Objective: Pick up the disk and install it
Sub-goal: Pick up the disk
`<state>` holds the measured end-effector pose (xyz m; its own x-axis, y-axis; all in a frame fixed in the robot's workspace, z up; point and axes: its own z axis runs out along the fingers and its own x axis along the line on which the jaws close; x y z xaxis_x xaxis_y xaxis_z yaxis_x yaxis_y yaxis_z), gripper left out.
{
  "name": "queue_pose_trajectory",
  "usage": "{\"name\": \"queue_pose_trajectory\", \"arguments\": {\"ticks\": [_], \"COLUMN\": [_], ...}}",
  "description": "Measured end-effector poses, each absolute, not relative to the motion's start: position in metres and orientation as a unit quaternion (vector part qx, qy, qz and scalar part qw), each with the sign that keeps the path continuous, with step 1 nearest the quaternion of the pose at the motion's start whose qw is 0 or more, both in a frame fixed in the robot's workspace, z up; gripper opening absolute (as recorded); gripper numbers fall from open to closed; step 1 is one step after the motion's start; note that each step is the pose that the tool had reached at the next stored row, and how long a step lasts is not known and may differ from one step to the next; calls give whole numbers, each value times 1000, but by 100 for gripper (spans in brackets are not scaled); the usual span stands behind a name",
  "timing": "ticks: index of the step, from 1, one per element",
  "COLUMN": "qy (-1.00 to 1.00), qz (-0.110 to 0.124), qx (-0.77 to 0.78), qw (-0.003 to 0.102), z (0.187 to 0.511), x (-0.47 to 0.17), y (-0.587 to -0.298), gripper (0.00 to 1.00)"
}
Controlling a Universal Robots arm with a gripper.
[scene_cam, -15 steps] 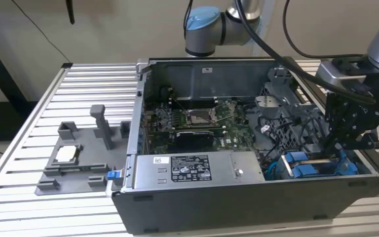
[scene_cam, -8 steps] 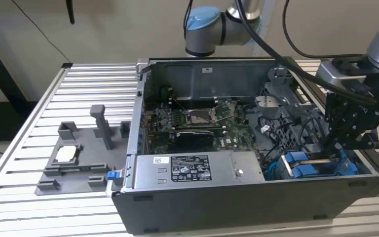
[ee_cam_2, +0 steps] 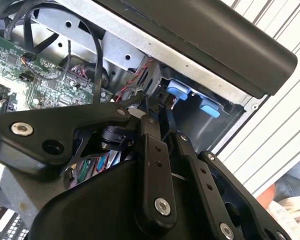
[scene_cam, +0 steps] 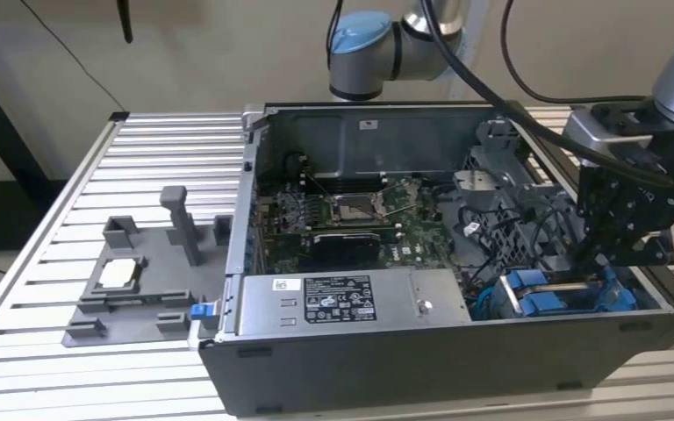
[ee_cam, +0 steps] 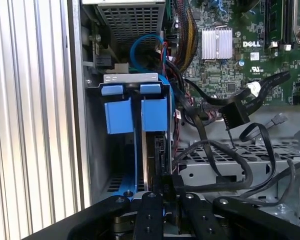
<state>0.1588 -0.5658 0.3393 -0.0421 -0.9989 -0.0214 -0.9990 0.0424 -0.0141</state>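
Our gripper point(ee_cam: 163, 186) pinches the disk point(ee_cam: 155, 150), which stands edge-on in the drive bay point(ee_cam: 95, 150) at four o'clock of the computer case point(scene_cam: 431, 360) in the exterior view. We should keep it plumb, clear of the black cables point(ee_cam: 210, 145).

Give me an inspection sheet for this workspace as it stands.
Surface: slatted metal table, carrying an open computer case.
Job's things: the disk, in its blue carrier, sits in the case's drive bay.
Clutter: grey fixture tray beside the case, with a silver chip on it.
Grippers: tool is down in the bay, at the disk.
Cables: black cables lie across the case interior; a blue cable loops by the power supply.
Surroundings: beige wall behind the table.
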Motion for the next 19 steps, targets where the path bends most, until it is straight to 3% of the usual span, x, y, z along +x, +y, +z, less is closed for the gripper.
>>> {"name": "queue_pose_trajectory", "arguments": {"ticks": [19], "qy": [716], "qz": [3], "qx": [-698], "qw": [14], "z": [331], "x": [159], "y": [-566], "gripper": [19]}}
